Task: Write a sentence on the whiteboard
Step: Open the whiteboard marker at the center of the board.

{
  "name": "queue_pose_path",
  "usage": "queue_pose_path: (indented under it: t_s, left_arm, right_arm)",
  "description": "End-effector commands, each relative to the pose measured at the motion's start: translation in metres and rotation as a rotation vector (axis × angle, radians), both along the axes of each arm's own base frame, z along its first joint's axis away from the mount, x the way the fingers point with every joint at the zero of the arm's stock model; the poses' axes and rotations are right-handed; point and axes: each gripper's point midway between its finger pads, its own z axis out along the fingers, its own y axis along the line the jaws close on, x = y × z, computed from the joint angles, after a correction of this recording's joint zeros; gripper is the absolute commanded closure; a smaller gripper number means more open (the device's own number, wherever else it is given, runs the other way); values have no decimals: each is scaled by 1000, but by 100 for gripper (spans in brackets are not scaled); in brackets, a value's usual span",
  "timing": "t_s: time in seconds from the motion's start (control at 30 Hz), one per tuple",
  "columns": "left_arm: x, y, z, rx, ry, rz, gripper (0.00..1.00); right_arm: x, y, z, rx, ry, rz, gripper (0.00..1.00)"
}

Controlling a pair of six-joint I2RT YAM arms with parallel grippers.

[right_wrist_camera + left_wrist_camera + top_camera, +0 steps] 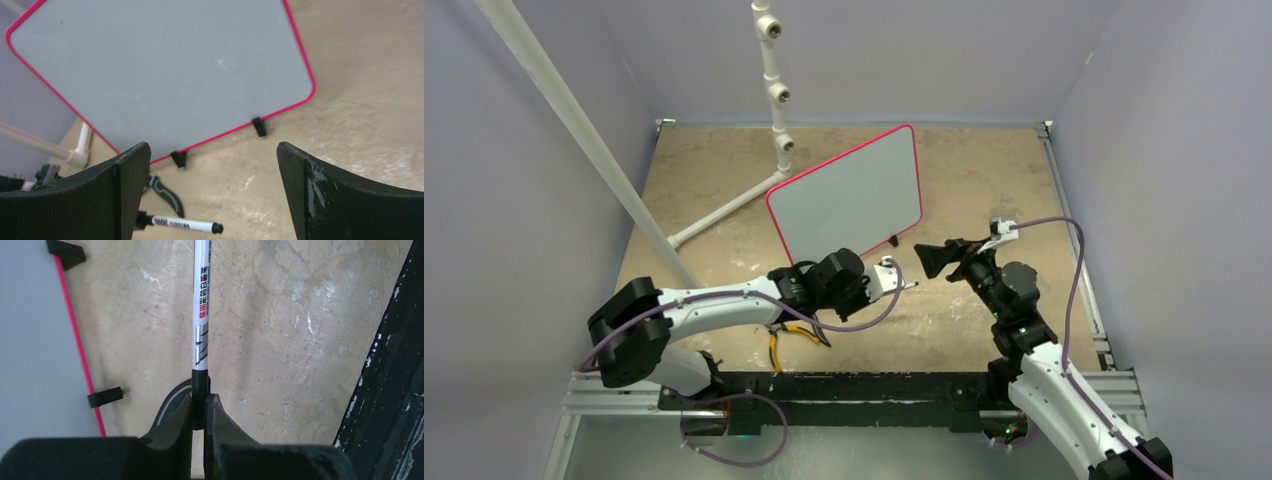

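Note:
The whiteboard stands tilted at the table's middle, with a red-pink frame and black feet. Its face is blank in the right wrist view; no sentence shows. My left gripper is shut on the black cap end of a white marker, which points away toward the right arm. The board's edge lies at the left of the left wrist view. My right gripper is open and empty, facing the marker and the board, its jaws wide apart. The marker's black rear end is still short of those jaws.
Pliers with yellow-and-black handles lie under the left arm near the front edge; one handle shows behind the marker. A white pipe stand rises behind the board, its foot running left. A black rail borders the table.

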Motion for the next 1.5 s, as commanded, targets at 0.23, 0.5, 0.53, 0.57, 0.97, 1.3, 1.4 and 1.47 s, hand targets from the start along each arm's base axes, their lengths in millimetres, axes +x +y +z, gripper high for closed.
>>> queue_pose_path:
  t_s: [0.23,0.5,0.53,0.57,0.97,1.3,1.4,1.47]
  left_arm:
    - [8,22,54,-166,-78,71,100]
    - [1,14,82,-278,-61,38,100]
    - [-2,13,83,-287,-52,23,100]
    - [-4,12,84,-291,-50,10,100]
    - [-9,11,93,-321,-51,-23,100]
    - [-11,9,92,-323,-40,-36,100]
    - [-11,9,91,-318,-39,-37,100]
    - [-11,10,90,-316,-38,-32,100]
  right_arm:
    - [-56,74,2,189,85,537,2]
    - [-67,83,10,229,63,632,8]
    - [-67,83,13,230,53,636,9]
    - [-67,84,16,230,46,643,12]
    - [-62,89,18,159,63,680,32]
    - [-58,91,20,124,51,696,46]
    - [-60,93,19,118,56,715,53]
    - [-60,93,17,110,60,724,56]
